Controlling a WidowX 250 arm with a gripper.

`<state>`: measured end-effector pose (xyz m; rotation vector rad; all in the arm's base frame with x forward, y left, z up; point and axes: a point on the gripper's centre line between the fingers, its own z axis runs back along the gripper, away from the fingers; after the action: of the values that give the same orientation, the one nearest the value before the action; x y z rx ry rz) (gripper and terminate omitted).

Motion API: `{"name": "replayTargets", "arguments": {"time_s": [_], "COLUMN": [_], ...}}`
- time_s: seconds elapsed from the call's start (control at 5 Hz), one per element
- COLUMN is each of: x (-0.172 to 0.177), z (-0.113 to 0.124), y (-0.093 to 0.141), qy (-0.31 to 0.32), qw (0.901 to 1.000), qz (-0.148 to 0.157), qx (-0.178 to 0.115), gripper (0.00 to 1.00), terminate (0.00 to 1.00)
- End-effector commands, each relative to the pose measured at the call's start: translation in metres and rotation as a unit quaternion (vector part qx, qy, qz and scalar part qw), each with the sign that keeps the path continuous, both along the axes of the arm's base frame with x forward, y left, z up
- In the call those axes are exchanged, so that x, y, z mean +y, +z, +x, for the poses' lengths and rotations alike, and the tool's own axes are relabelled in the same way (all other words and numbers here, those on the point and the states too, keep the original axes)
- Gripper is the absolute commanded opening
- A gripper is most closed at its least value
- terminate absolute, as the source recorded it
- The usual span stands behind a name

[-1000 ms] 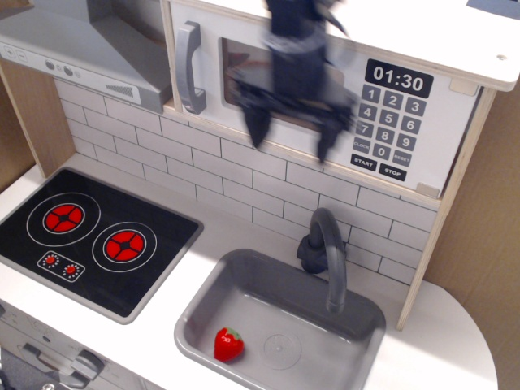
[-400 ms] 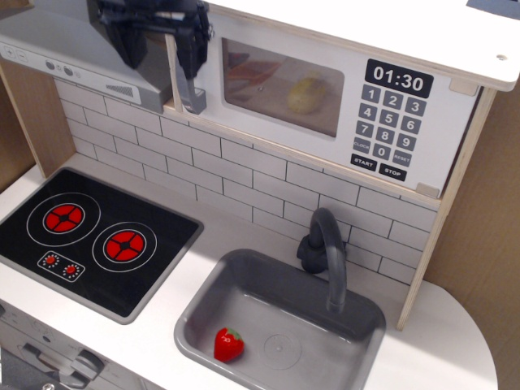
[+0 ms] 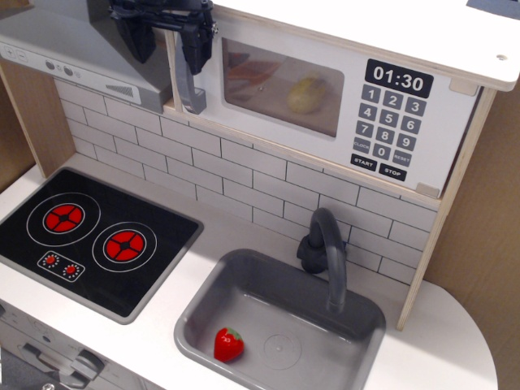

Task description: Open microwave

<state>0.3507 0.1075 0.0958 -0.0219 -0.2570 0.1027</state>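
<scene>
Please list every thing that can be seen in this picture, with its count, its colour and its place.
microwave: one, pale wood with white door, upper shelf, door shut
handle: one, grey, left edge of the microwave door
keypad: one, black, right side of the microwave, clock reads 01:30
food: one yellowish piece, behind the microwave window
range hood: one, grey, upper left
tiles: white, back wall
stove: one, black with two red rings, left of the counter
sink: one, grey, middle of the counter
tap: one, dark grey, behind the sink
strawberry: one, red, inside the sink
tool: one, black, open, fingers on either side of the handle's top
</scene>
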Motion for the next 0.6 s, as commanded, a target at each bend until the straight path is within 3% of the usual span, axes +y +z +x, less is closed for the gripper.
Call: {"name": "replayTargets", "arguments": {"time_s": [0.0, 0.4], "x": [0.002, -0.003], "z": [0.000, -0.015], "y": [0.013, 0.016], "qy": [-0.036, -0.043], "qw": [0.9986, 0.9964], "qz": [-0.024, -0.022], "qx": [-0.031, -0.070], "gripper": [0.00, 0.00], "terminate": [0.00, 0.00]}}
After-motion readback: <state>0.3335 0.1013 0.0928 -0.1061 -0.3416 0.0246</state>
